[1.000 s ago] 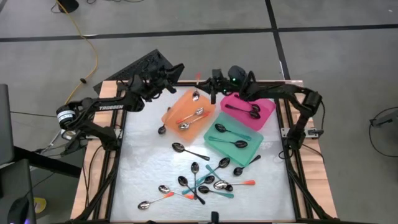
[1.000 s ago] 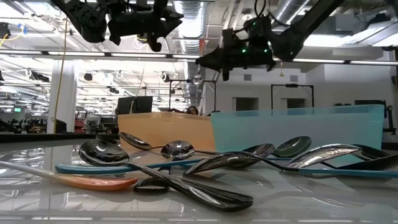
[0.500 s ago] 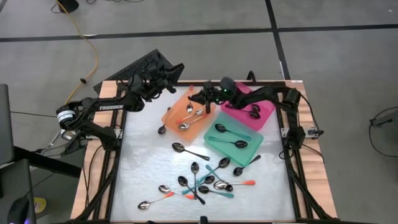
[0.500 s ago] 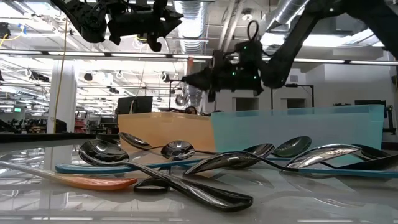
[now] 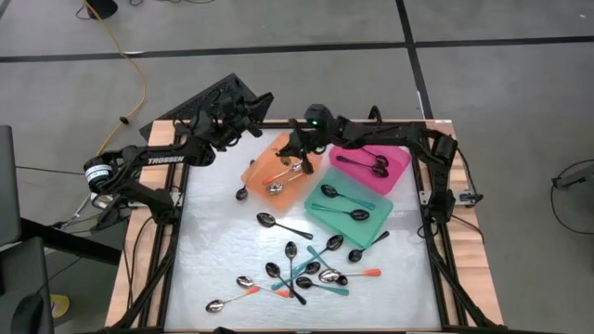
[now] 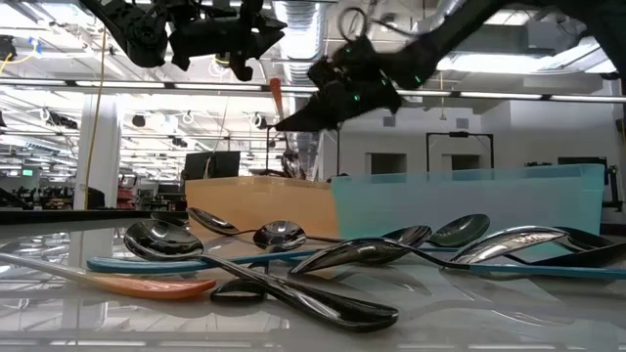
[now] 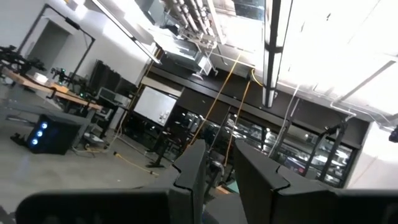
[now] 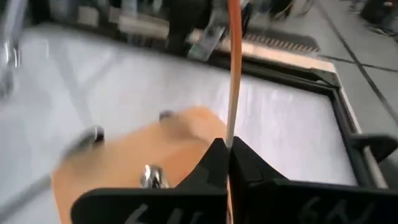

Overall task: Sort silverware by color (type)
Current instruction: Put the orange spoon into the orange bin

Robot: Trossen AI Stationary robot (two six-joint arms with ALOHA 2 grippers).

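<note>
right gripper [image 5: 295, 147]: above the orange tray [image 5: 263, 160], fingers clamped on an orange-handled spoon [image 8: 233, 68], the handle rising out between them. orange tray: holds two more orange-handled spoons [image 5: 286, 174]. loose spoons [image 5: 302, 271]: heaped at the table's near edge, well apart from the gripper. left gripper [image 5: 243, 121]: raised over the far left corner, fingers part open, nothing between them.

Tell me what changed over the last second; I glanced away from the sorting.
The right claw, shut on an orange-handled metal spoon, turned and came lower over the orange plastic tray. The left claw and the loose spoons stayed put.
</note>
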